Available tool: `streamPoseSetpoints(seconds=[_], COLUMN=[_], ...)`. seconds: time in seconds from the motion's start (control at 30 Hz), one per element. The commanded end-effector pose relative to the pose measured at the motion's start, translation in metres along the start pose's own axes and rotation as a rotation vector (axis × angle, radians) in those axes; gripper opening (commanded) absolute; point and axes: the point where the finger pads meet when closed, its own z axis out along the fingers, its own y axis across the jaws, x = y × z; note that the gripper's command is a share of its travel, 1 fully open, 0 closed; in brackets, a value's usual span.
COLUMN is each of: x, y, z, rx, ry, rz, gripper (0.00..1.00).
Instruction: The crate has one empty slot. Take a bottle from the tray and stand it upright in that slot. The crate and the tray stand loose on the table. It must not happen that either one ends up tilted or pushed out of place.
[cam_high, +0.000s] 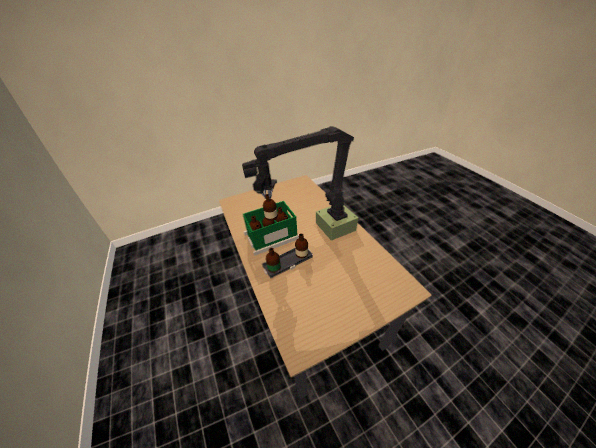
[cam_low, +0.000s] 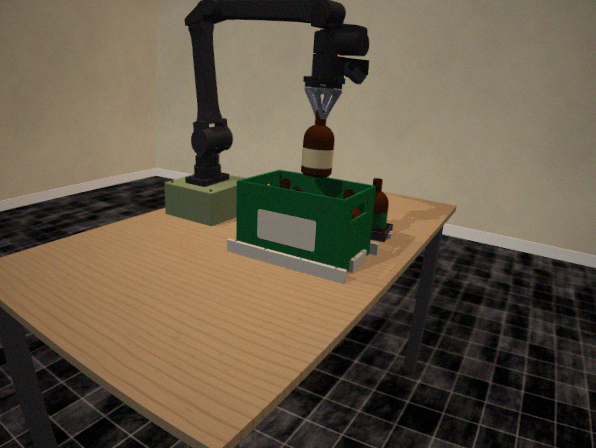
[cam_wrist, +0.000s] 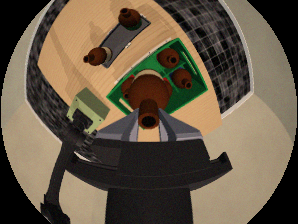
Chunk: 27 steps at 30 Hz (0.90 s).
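Note:
My gripper (cam_high: 268, 195) (cam_low: 320, 115) (cam_wrist: 148, 112) is shut on the neck of a brown bottle (cam_high: 270, 207) (cam_low: 318, 142) (cam_wrist: 148, 92) with a cream label. The bottle hangs upright above the green crate (cam_high: 257, 241) (cam_low: 332, 232) (cam_wrist: 175, 106). Several brown bottles stand in the crate, among them two (cam_wrist: 168, 58) (cam_wrist: 181, 79) in the wrist view; the held bottle partly hides others and the empty slot. The dark tray (cam_high: 287, 261) (cam_wrist: 120, 42) bears a green-label bottle (cam_high: 272, 260) (cam_low: 381, 205) (cam_wrist: 129, 18) and a cream-label bottle (cam_high: 301, 246) (cam_wrist: 96, 56).
Low white strips (cam_low: 285, 261) run along the foot of the crate. The arm's pale green base block (cam_high: 336, 225) (cam_low: 200, 200) (cam_wrist: 89, 107) stands on the wooden table (cam_high: 345, 300) (cam_low: 175, 310) near its long edge. The tray lies close beside the crate.

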Motion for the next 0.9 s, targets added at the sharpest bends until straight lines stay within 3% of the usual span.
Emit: streamPoseSetpoints(seconds=[0.0,0.87], x=[0.001,0.002], y=[0.002,0.000], z=[-0.013,0.009], rx=[0.039,0.040], ry=[-0.027,-0.027], rz=[-0.010,-0.006], gripper=[0.00,0.00])
